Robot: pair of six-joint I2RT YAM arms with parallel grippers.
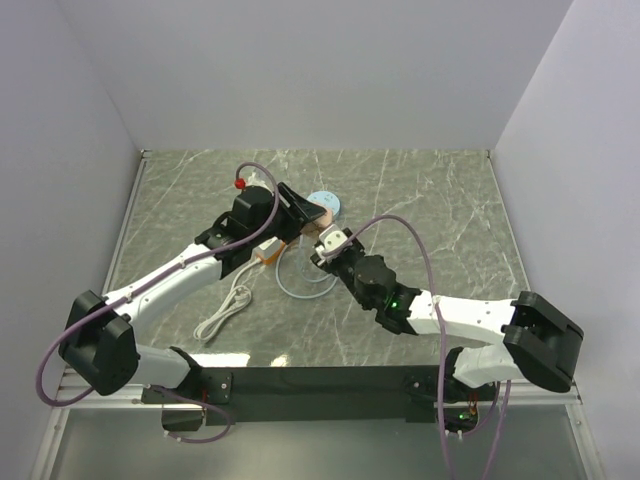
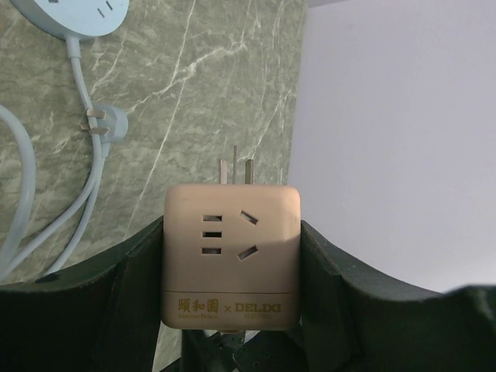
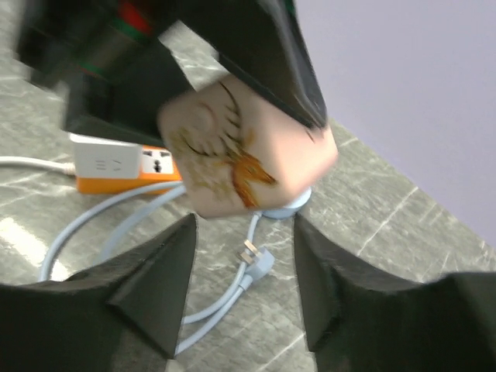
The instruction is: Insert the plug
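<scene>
The plug is a beige cube adapter (image 2: 231, 256) with socket slots on one face, a gold deer print (image 3: 248, 151) on another and metal prongs (image 2: 236, 170) pointing away from the wrist. My left gripper (image 2: 231, 232) is shut on its two sides and holds it above the table (image 1: 312, 215). An orange and white power strip (image 3: 116, 164) lies just beyond it, left of the cube in the top view (image 1: 268, 250). My right gripper (image 3: 244, 232) hangs just in front of the cube, open, with nothing between its fingers.
A round light-blue socket (image 1: 325, 203) sits behind the cube. Its light-blue cable loops across the marble to a loose blue plug (image 3: 260, 263), which lies flat under my right gripper. The power strip's white cord (image 1: 225, 315) lies coiled at the near left. Walls close three sides.
</scene>
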